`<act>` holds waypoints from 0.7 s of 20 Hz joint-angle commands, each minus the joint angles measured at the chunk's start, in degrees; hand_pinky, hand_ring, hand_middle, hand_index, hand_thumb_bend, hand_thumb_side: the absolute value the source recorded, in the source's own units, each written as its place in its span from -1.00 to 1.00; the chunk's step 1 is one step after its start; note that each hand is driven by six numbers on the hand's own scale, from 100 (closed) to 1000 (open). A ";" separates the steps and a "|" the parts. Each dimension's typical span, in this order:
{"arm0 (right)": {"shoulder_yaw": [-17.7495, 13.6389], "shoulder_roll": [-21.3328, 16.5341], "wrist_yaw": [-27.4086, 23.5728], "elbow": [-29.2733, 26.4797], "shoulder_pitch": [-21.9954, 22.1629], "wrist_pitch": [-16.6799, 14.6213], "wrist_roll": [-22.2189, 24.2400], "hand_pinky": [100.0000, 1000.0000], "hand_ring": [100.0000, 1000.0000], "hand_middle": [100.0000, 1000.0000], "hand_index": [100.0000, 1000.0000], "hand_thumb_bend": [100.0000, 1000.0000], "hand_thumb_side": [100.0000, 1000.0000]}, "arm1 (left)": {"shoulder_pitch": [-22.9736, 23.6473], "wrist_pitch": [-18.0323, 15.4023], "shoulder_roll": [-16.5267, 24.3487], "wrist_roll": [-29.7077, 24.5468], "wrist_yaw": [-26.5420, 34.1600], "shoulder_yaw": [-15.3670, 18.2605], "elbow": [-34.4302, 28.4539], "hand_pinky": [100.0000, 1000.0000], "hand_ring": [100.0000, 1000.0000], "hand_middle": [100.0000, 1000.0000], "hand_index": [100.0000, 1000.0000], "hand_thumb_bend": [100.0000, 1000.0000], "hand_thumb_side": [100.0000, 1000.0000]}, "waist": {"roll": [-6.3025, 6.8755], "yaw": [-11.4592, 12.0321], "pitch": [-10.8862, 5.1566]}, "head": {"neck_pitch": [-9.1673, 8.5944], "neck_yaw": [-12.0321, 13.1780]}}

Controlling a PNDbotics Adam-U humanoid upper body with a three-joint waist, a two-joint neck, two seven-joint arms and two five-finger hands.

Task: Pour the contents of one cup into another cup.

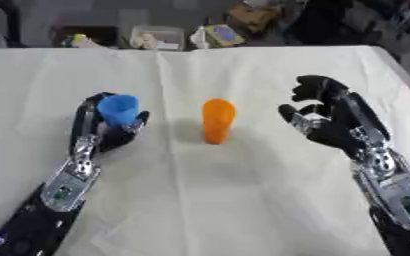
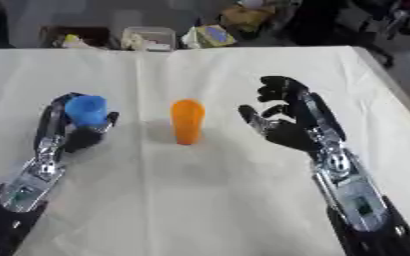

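Left hand point(image 1: 103, 132) round blue cup point(image 1: 118, 110) — orange cup point(image 1: 217, 121) upright nr centre, contents unseen.

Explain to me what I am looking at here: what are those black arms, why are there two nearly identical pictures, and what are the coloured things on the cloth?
The black and silver arms belong to a humanoid robot that a person steers. Both pictures come from a pair of cameras in its head, looking down at the table, like your own two eyes, so they show the same moment from slightly different spots.

The left hand, coming in from the left side, has its fingers curled round a blue cup. The right hand is held up open beside the middle of the table, touching nothing.

Between the hands an orange cup stands upright on the white cloth, apart from both. The job is to pour one cup into the other. What is inside the cups cannot be seen. The clutter beyond the far edge plays no part.
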 commanded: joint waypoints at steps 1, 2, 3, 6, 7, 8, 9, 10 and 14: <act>-0.17 -1.25 -0.09 0.88 -1.14 -0.77 -0.10 0.02 0.37 0.24 0.56 -0.02 -0.78 | -0.03 1.69 2.09 0.79 0.42 0.08 -5.75 -0.56 -0.43 -0.60 -0.06 -0.17 -1.00 | 0.24 0.33 -1.21 | -0.74 -0.36; -0.11 -1.31 0.25 1.54 -1.32 -1.03 -0.15 0.02 0.37 0.24 0.56 -0.02 -0.78 | 0.32 2.20 2.43 0.88 0.60 -0.01 -7.35 -0.56 -0.43 -0.60 -0.06 -0.17 -1.00 | 0.33 0.60 -1.24 | -0.79 -0.48; -0.04 -1.39 0.65 2.16 -1.47 -1.33 -0.21 0.03 0.39 0.26 0.56 0.02 -0.80 | 0.63 2.70 2.67 0.94 0.82 -0.07 -8.77 -0.56 -0.43 -0.60 -0.06 -0.15 -1.00 | 0.41 0.87 -1.28 | -0.83 -0.58; 0.32 -2.01 2.68 4.19 -2.22 -2.54 -0.79 0.06 0.45 0.34 0.58 0.08 -0.83 | 1.67 3.71 2.70 1.20 2.14 -0.40 -12.85 -0.56 -0.43 -0.60 -0.06 -0.14 -1.00 | 0.84 1.97 -1.46 | -0.94 -1.25; 0.44 -2.15 3.32 4.90 -2.49 -2.98 -1.12 0.09 0.50 0.39 0.60 0.12 -0.85 | 1.93 4.01 2.69 1.19 2.41 -0.59 -13.92 -0.56 -0.43 -0.60 -0.06 -0.14 -1.00 | 0.99 2.29 -1.52 | -0.96 -1.48; 0.58 -2.31 3.92 5.83 -2.96 -3.44 -1.57 0.11 0.54 0.43 0.61 0.14 -0.84 | 2.26 4.27 2.65 1.10 2.60 -0.81 -15.13 -0.56 -0.43 -0.60 -0.06 -0.14 -1.00 | 1.21 2.74 -1.62 | -1.02 -1.76; 0.78 -2.41 4.44 6.75 -3.46 -4.00 -2.00 0.13 0.57 0.46 0.62 0.17 -0.83 | 2.57 4.58 2.61 1.01 2.81 -1.01 -16.28 -0.55 -0.43 -0.60 -0.06 -0.13 -1.00 | 1.40 3.11 -1.71 | -1.13 -1.95; 1.03 -2.52 4.88 7.73 -3.98 -4.48 -2.30 0.13 0.57 0.46 0.62 0.18 -0.82 | 2.85 4.83 2.59 0.90 3.05 -1.19 -17.37 -0.55 -0.43 -0.59 -0.06 -0.12 -1.00 | 1.59 3.46 -1.81 | -1.20 -2.17; 1.87 -2.54 6.09 11.84 -6.27 -5.64 -2.81 0.13 0.57 0.46 0.62 0.18 -0.83 | 3.56 5.77 2.44 0.38 3.92 -1.80 -20.87 -0.54 -0.42 -0.59 -0.05 -0.13 -1.00 | 2.34 4.56 -2.25 | -1.38 -2.84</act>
